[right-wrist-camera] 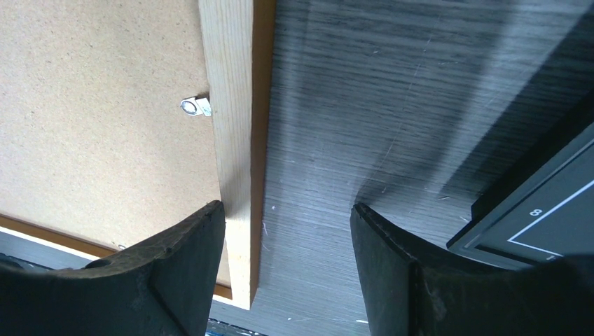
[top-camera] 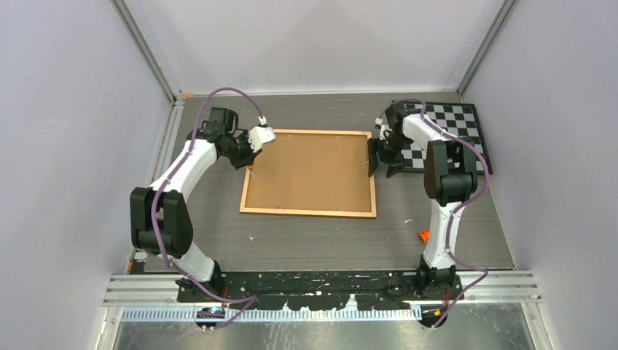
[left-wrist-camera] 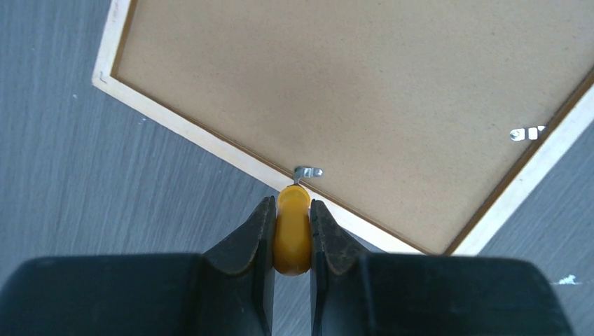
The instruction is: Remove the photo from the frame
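Observation:
The frame (top-camera: pixel 310 212) lies face down in the middle of the table, its plain brown backing board (top-camera: pixel 309 172) up. The photo is hidden under the board. At the frame's left edge, my left gripper (top-camera: pixel 250 165) is shut on a small yellow tool (left-wrist-camera: pixel 293 234). The tool's tip touches a metal clip (left-wrist-camera: pixel 308 171) on the frame's pale border (left-wrist-camera: pixel 210 143). My right gripper (top-camera: pixel 384 164) stands open astride the frame's right edge. In the right wrist view (right-wrist-camera: pixel 287 210) the wooden border (right-wrist-camera: pixel 231 140) runs beside its left finger (right-wrist-camera: pixel 189 259). Another clip (right-wrist-camera: pixel 196 106) lies farther along.
A black-and-white checkerboard (top-camera: pixel 452 135) lies at the back right, close behind my right gripper; its corner (right-wrist-camera: pixel 546 210) also shows in the right wrist view. A small orange object (top-camera: pixel 423 235) sits by the right arm. Grey walls enclose the table on three sides.

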